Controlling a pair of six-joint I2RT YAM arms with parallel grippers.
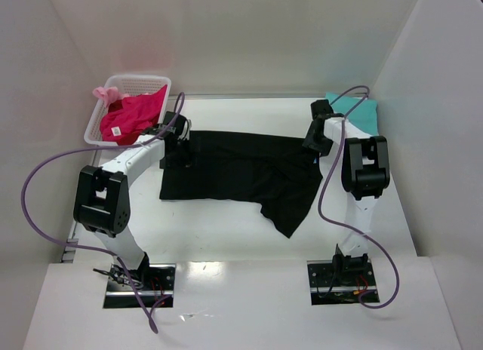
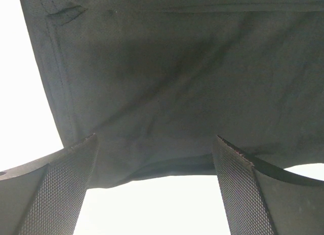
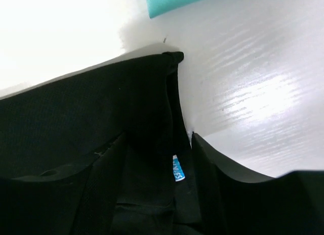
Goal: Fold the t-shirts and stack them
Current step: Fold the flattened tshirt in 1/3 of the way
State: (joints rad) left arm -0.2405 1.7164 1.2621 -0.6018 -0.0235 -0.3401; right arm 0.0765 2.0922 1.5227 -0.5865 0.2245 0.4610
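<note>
Top external: black t-shirt (image 1: 241, 173) spread on table (image 1: 226, 237); left gripper (image 1: 175, 142) at its left edge, right gripper (image 1: 317, 142) at its right edge.
Left wrist: jaws spread wide, shirt hem between them, not clamped.
Right wrist: jaws half-parted astride a shirt fold; hold cannot be told.

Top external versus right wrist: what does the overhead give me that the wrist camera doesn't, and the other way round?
Only top external: the white basket at the back left with the magenta-pink shirt in it, and the left gripper at the left edge of the black shirt, whose whole outline shows. Only right wrist: a small blue tag on that shirt's edge, between the fingers of the right gripper. Both: the black shirt, the teal shirt and the white table.
</note>
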